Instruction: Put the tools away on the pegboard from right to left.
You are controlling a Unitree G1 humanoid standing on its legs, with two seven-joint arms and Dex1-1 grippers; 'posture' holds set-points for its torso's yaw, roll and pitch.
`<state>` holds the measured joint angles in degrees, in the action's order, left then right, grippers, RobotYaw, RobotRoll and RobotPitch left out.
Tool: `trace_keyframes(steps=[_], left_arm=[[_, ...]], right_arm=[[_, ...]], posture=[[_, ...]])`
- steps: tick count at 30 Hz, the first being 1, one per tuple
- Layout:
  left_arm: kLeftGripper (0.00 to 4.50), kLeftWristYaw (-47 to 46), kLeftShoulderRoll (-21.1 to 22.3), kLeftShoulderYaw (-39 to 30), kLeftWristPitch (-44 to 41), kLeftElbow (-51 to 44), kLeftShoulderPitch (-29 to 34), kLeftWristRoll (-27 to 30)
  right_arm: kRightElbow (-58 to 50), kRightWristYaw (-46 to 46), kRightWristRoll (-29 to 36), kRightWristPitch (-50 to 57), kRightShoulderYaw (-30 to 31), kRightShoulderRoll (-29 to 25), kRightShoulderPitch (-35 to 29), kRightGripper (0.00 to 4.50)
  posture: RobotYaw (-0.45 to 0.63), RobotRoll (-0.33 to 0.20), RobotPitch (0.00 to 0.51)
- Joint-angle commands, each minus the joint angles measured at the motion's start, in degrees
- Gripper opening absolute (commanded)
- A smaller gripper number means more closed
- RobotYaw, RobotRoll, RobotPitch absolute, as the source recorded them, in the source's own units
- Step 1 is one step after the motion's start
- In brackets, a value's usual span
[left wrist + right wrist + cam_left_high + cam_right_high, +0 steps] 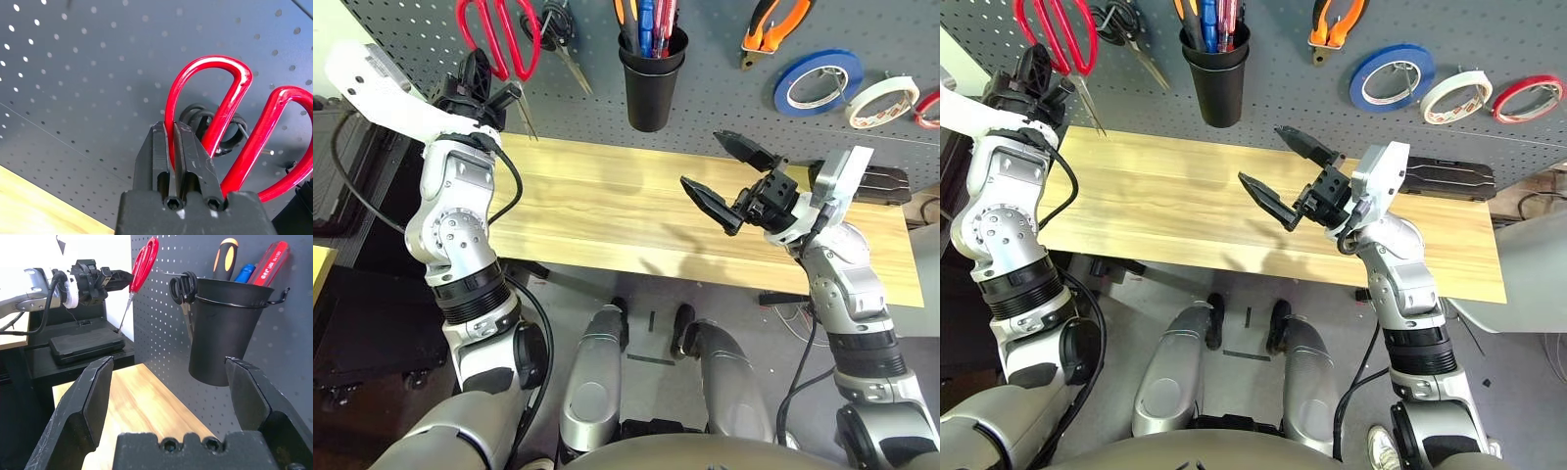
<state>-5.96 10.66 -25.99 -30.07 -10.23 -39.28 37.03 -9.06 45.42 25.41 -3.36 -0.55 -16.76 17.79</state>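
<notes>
Scissors, the red-handled scissors, are the last tool in play: the left claw is clamped on the rim of one handle loop and holds them up against the pegboard, blades hanging below the claw toward the counter.

Off to the right claw's side, the off-white tape roll, the orange-and-black-handled pliers and the black cup with several tools in it already sit on the board, so the task looks almost finished.

Main risk, as I judge it, is the hook. I cannot tell from these views whether a loop is over a peg yet. If the claw lets go before the loop is seated, the scissors would drop, points first, onto the counter below.

Second risk is the grip itself: the fingers pinch a thin, glossy, curved rim, so the scissors could pivot or slip in the claw as it moves.

Third is crowding. The black-handled scissors hang just beyond the claw's fingertips, right behind the red loop, and a sideways nudge could knock them off their hook.

The right claw stands with its fingers wide apart, holding nothing, over the counter and well apart from the work.
</notes>
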Motion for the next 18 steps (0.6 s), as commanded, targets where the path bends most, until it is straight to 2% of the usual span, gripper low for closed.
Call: trace_keyframes(steps=[1,12,18], left_arm=[[0.02,1.73,-0.08,0.93,1.78,3.0,1.05,-0.68],[0.02,5.0,3.25,1.83,9.2,18.74,-3.81,-5.47],[0.02,7.41,3.51,3.2,13.24,27.62,-7.17,-7.79]], right_arm=[[-0.28,-0.13,-0.6,-0.99,0.29,-0.04,-0.21,4.5],[-0.88,-1.07,-1.45,-1.2,0.41,0.34,-0.09,4.5],[-1.27,-1.67,-1.83,-1.26,0.5,0.29,-0.22,4.5]], posture=[[0.13,0.0,0.271],[0.1,0.0,0.261],[0.08,0.0,0.26]])
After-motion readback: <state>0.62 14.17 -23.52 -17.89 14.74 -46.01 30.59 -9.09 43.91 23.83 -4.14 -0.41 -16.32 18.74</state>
